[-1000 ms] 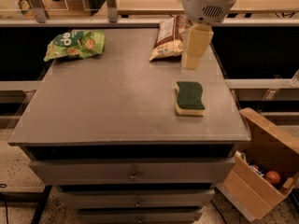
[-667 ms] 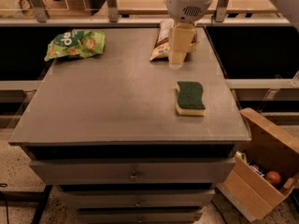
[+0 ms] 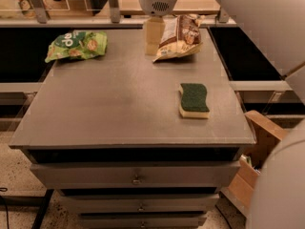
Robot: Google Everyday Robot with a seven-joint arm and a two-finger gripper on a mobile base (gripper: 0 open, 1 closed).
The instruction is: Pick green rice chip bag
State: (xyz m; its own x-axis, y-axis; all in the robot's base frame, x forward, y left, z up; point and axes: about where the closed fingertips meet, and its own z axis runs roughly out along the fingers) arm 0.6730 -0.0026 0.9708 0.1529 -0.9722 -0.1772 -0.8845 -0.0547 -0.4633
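The green rice chip bag lies at the far left corner of the grey cabinet top. It is bright green with white lettering and tan chips pictured. My gripper hangs from the white wrist at the far middle of the top, to the right of the green bag and just left of a brown-and-cream snack bag. It is well apart from the green bag and holds nothing that I can see.
A dark green and yellow sponge lies at the right of the top. A cardboard box stands on the floor at the right. A rail with posts runs behind the cabinet. My white arm fills the right edge.
My gripper has moved left along the far edge, from right of the brown-and-cream bag to just left of it, closer to the green bag. The objects have not moved.
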